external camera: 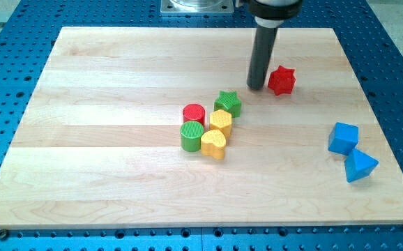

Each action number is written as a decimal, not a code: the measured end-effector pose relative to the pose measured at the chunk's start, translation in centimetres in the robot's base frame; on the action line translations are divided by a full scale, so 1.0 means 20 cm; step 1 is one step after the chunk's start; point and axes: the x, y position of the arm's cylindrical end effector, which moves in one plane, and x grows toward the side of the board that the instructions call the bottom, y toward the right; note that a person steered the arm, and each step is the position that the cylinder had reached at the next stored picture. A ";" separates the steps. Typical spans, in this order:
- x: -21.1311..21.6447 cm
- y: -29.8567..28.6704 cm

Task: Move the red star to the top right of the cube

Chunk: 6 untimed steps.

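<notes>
The red star lies in the upper right part of the wooden board. My tip stands just left of the red star, almost touching it. The blue cube sits near the board's right edge, below and right of the star. A blue triangular block lies just below the cube.
A cluster sits at the board's middle: a green star, a red cylinder, a yellow block, a green cylinder and a yellow heart. The arm's base is at the view's top.
</notes>
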 end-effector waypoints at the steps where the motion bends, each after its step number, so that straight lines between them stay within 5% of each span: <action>1: -0.03 0.06; 2: 0.18 0.32; 3: 0.03 0.33; 6: 0.30 0.59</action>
